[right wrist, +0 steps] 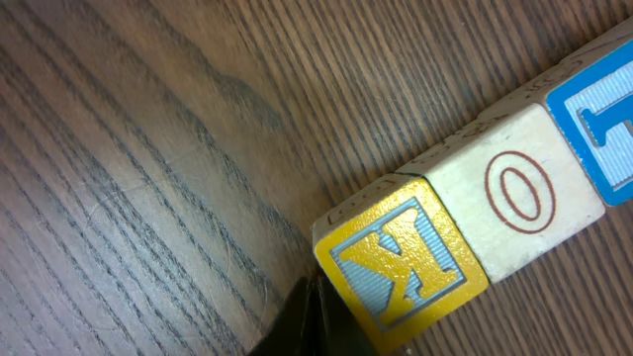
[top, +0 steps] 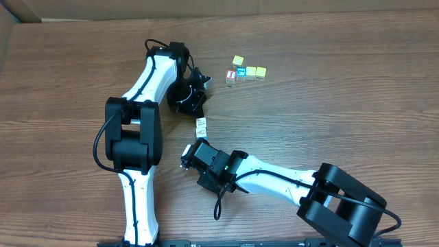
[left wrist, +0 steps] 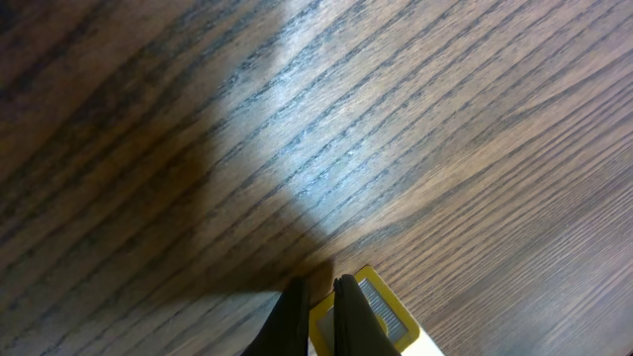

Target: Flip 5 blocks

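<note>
Wood table (right wrist: 148, 148): grain runs slantwise under both wrists.
Yellow block (right wrist: 401, 259): K face up, end of a row, right by my R fingertips in the R wrist view.
Cream block (right wrist: 519, 193): red O up, pressed side to side w/ the yellow one.
Blue block (right wrist: 603, 124): next in that row; blue letter cut off by the frame.
Pale strip (top: 202, 125): blocks btwn my two grippers, seen from above. Two show; the rest of the row in the R wrist view runs under my R gripper.
Far group (top: 251, 71): more blocks up-right, well apart from both arms, incl. a red-faced block (top: 231, 75) I leave alone.
R gripper (right wrist: 312, 305): closed, nothing held, tips at the yellow block's near corner. Touching or just shy, can't tell.
L gripper (left wrist: 318, 289): closed too, empty, close to the table. A yellow-edged block (left wrist: 381, 302) sits just beside the tips; same one as the K block? Can't tell.
Step, my guess: press the row together from its two ends w/ closed tips, no pick-up.
Doing it well: push straight along the row so it closes up, not buckles. Go slow. L tips could act as a stop.
Risk: a block skews out of the row.
</note>
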### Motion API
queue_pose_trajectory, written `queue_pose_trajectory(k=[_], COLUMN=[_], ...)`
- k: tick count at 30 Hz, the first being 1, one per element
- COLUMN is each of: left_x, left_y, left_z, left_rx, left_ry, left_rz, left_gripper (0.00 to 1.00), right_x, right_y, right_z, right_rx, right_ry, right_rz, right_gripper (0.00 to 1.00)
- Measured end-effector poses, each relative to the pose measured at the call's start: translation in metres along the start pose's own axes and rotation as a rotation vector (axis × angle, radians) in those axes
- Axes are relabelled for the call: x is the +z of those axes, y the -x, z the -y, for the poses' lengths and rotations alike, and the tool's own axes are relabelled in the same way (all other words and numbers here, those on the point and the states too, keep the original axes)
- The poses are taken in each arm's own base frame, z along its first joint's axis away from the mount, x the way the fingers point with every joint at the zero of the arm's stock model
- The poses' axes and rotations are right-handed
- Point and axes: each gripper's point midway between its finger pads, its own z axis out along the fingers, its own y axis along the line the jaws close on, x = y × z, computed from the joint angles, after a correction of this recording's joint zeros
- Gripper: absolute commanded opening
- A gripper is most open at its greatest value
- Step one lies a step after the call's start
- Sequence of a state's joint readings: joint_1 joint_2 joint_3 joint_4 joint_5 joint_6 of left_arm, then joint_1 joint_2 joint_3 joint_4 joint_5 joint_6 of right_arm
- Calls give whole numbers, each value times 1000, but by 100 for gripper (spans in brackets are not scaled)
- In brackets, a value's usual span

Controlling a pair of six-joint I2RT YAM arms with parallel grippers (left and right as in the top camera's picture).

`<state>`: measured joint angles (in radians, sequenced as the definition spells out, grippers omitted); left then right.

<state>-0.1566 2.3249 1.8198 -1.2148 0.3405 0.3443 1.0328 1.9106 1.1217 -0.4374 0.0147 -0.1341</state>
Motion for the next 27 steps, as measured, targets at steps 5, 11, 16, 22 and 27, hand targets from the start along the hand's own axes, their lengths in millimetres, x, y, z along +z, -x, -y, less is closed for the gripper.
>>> queue_pose_trajectory(k=[5,11,16,22,27], left_x=[0,0,0,0,0], left_y=[0,0,3,5,5], left_z=[0,1,2,3,3], left_rx=[0,7,10,13,13], left_ry=[0,-4,-15,-17,-17], left_rz=[0,2,14,21,21], left_gripper=[4,4,4,4,4], right_x=[0,0,0,0,0], right_y=[1,1,1,1,1], right_z=[0,0,0,2,2], right_rx=[9,30,43,56,56], right_ry=[-1,0,-1,-2,-2], right_rz=[3,4,6,6,6], right_gripper=[4,4,4,4,4])
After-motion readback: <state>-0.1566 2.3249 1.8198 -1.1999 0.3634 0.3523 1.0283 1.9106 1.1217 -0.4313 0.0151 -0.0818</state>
